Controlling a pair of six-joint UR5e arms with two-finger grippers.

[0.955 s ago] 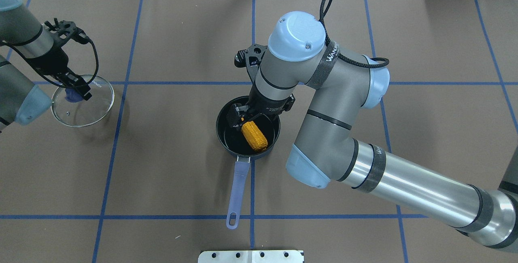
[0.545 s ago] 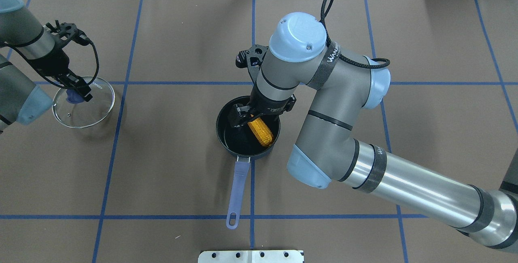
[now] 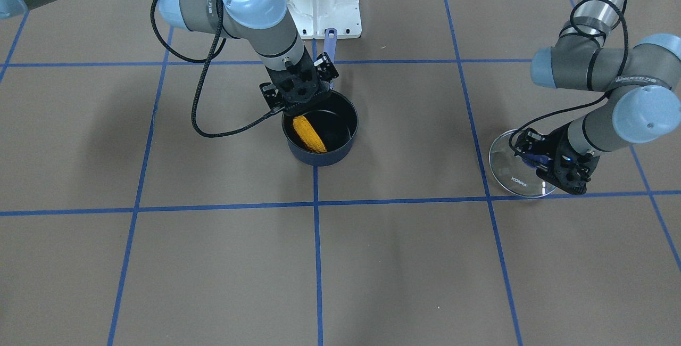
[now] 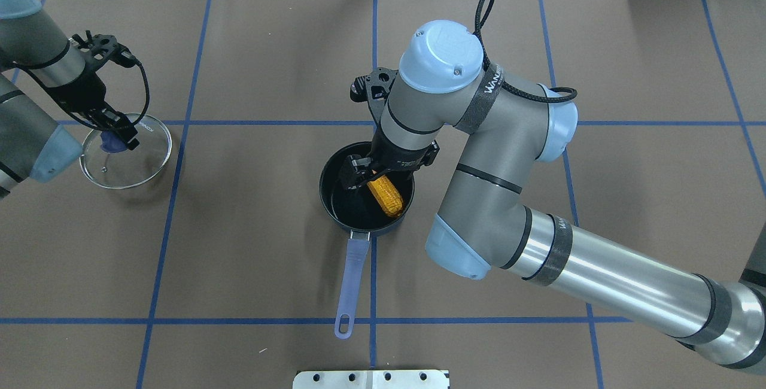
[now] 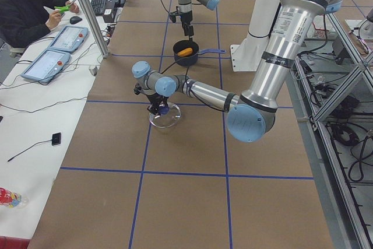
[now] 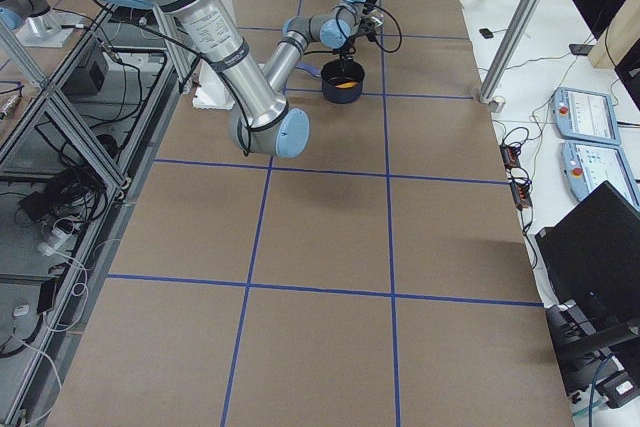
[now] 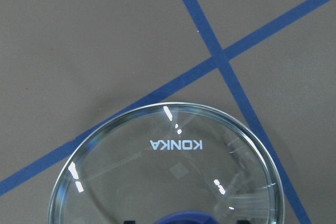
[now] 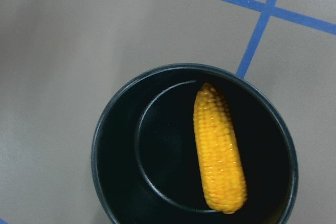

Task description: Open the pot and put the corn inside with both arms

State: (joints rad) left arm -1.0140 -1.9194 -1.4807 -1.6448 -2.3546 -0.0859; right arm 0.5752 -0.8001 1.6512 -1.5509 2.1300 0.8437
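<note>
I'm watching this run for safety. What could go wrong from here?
The right gripper hangs open above the pot and the corn. Lowering it might snag the rim or nudge the corn. The left gripper pinches the glass lid by its knob, so a tilted release might let it slide.

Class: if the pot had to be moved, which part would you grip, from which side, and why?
I would grip the pot by its long handle near mid-length, from above, pincer closing across its width. It lies flat and narrow, pointing toward the robot, clear of the corn and the right pincer.
</note>
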